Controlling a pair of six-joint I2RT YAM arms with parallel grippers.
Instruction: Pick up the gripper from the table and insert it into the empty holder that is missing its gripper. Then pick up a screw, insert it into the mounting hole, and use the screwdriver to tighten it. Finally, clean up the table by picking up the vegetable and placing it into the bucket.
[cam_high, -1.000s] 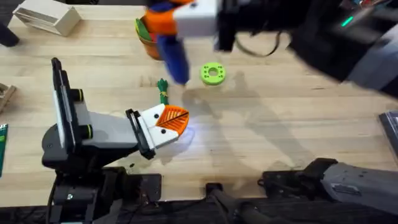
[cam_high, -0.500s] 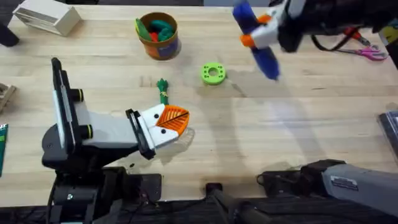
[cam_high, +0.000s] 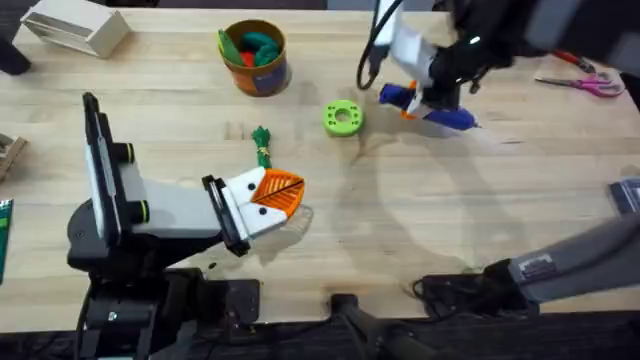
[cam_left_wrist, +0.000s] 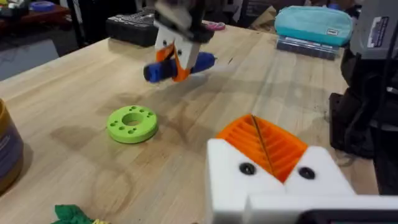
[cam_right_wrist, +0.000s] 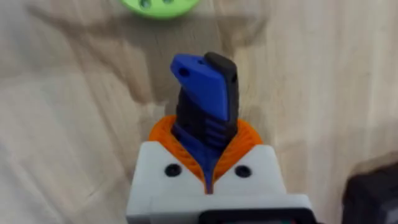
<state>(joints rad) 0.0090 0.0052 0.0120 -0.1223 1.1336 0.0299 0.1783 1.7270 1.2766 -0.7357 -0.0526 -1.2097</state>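
The right gripper (cam_right_wrist: 208, 163) was clamped on the screwdriver (cam_right_wrist: 205, 118), its orange pads (cam_right_wrist: 163, 132) pressed to either side of the blue body. From overhead, that gripper (cam_high: 420, 98) held the screwdriver (cam_high: 440, 113) roughly level, low over the far right part of the table (cam_high: 420, 220), just right of the lime-green ring (cam_high: 342, 118). The left wrist view showed the same pair, the screwdriver (cam_left_wrist: 180, 66) lying crosswise between the white-and-orange fingers, beyond the ring (cam_left_wrist: 132, 122).

The left gripper (cam_high: 265, 200) sat near the middle of the table with its fingers drawn together; nothing could be seen between them. Both of its white holders (cam_left_wrist: 273, 180) carried an orange ribbed finger (cam_left_wrist: 264, 143), with two screw heads visible in the white face.

The vegetable (cam_high: 262, 143) lay on the table just beyond the left gripper's tip, between it and the bucket (cam_high: 256, 58). The bucket stood upright at the far edge, with green and orange toy pieces inside. A white box (cam_high: 75, 28) sat at the far left corner, and pink-handled scissors (cam_high: 580, 82) lay at the far right.
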